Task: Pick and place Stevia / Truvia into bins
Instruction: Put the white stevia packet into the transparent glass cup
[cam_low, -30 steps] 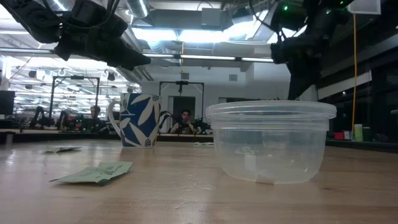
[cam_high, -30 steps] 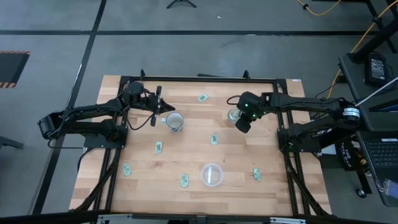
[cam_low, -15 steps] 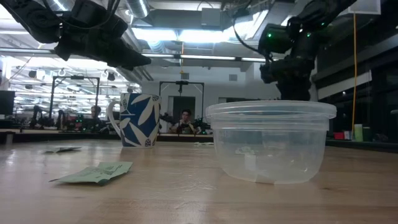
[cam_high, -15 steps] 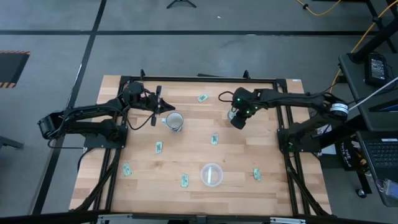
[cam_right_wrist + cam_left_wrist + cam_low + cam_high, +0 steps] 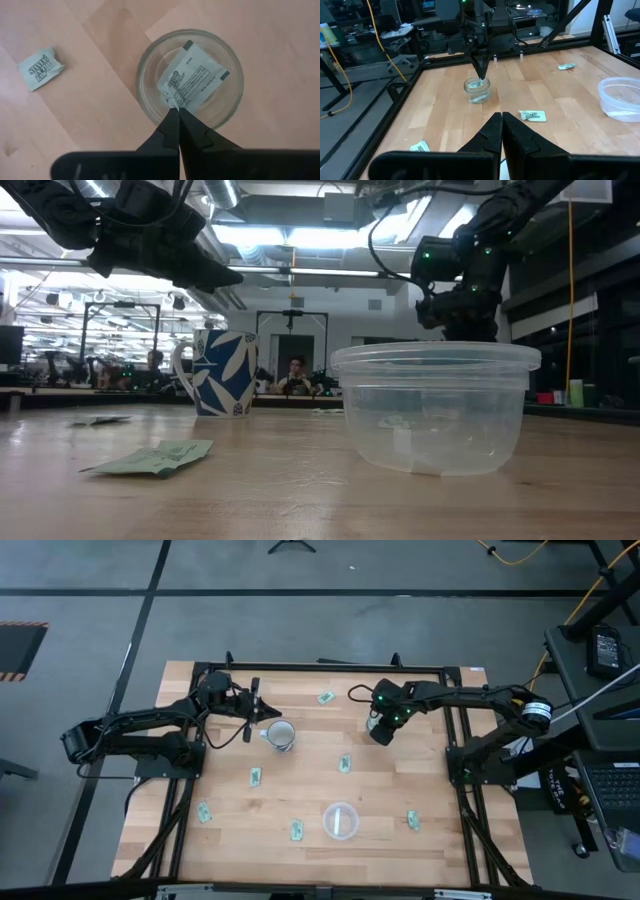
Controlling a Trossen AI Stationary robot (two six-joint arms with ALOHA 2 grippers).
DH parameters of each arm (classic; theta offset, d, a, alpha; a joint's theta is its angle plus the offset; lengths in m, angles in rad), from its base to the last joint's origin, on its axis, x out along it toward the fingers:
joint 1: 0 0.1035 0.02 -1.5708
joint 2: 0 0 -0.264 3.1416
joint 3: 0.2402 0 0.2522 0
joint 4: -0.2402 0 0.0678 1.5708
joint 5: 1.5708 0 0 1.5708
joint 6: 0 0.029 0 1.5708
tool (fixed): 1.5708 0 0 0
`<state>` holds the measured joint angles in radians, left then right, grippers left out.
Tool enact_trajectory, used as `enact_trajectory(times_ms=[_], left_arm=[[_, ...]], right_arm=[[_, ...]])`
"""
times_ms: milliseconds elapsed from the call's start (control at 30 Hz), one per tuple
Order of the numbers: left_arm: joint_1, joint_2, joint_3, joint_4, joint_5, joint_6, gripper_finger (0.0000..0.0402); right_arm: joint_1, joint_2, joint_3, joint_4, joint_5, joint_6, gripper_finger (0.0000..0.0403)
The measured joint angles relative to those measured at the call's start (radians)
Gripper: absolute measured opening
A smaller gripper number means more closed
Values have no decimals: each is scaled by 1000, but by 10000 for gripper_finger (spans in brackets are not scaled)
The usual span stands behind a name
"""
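Over the small glass cup (image 5: 190,80), the right gripper (image 5: 176,114) hangs with its two fingers pressed together, pinching the corner of one white sachet (image 5: 192,80). The sachet sits inside the cup's round rim. In the high view the right gripper (image 5: 381,730) is now right on top of the cup, near the far side of the table. A second ago it was a little more to the right, so the arm has slid over to line up with the cup. That looks like the drop-off step: the sachet is in the cup, and the fingers only need to let go.

Just beside the cup, another sachet (image 5: 41,67) lies flat on the wood.

Farther off, the left gripper (image 5: 249,710) waits by the blue and white mug (image 5: 281,734), its fingers shut on nothing. It has not moved.

More sachets lie spread over the table (image 5: 440,780), such as one (image 5: 345,764) near the middle and one (image 5: 412,821) near the front. The wide clear tub (image 5: 340,821) sits at the front. Most of the job is left to do.
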<state>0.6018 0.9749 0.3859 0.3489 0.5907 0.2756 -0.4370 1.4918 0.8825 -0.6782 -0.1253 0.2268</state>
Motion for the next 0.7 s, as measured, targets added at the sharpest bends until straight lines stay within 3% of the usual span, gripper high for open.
enact_trajectory(times_ms=[700], left_arm=[[0,0,0,0,0,0,6]], right_arm=[[0,0,0,37,2,10,25]])
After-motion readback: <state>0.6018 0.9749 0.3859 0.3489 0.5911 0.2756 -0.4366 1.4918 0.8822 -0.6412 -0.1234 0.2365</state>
